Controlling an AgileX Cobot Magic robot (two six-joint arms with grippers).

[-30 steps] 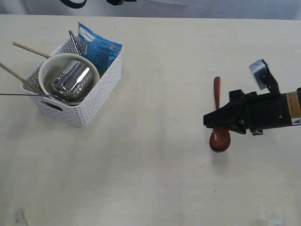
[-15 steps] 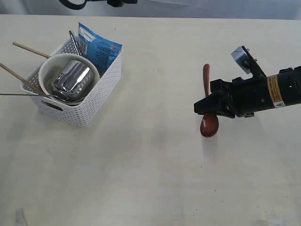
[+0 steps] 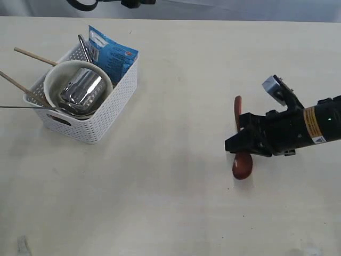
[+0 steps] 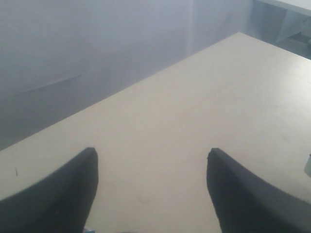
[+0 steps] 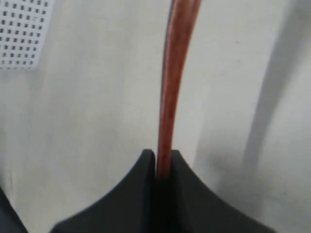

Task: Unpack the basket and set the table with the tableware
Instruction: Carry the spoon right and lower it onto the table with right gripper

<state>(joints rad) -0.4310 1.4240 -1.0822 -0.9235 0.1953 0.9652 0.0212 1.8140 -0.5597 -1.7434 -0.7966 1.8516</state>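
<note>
Dark red long-handled spoon (image 3: 242, 166): I judge it should be lowered flat onto the pale cream table (image 3: 176, 208) and only then released, well right of the white perforated plastic basket (image 3: 114, 106). My right gripper (image 3: 237, 144) is clamped on its handle; my left gripper (image 4: 151, 160) stands apart, empty.
</note>
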